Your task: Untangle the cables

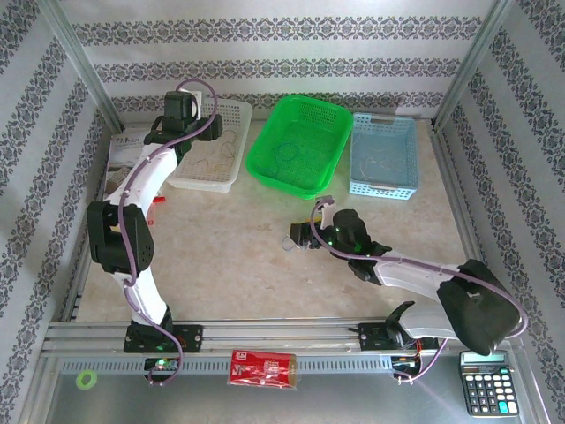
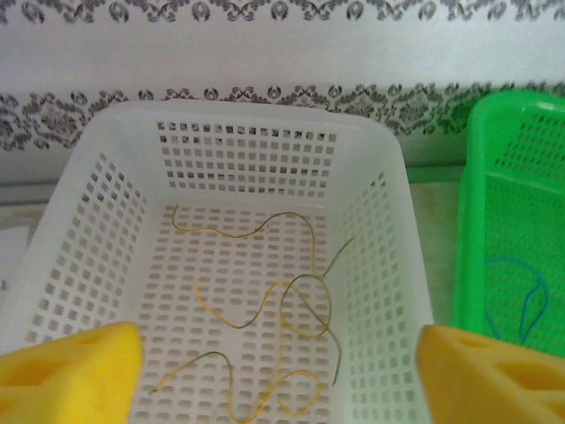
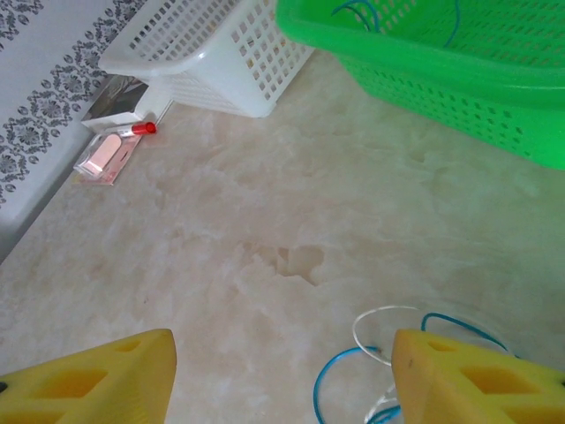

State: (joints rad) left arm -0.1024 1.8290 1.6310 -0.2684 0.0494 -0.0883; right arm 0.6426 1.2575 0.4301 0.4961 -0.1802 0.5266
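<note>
Three baskets stand in a row at the far edge of my beige marbled table (image 1: 229, 256): the white perforated plastic basket (image 1: 216, 150) left, the green perforated plastic basket (image 1: 305, 132) in the middle, the blue perforated plastic basket (image 1: 384, 132) right. My left claw (image 2: 282, 380) hangs over the white one, where thin yellow and green strands (image 2: 265, 300) lie on its floor. A thin blue strand (image 2: 521, 296) lies in the green basket. My right claw (image 3: 282, 380) sits low before the green basket, with thin blue and whitish looped strands (image 3: 375, 340) on the table just beside it.
</note>
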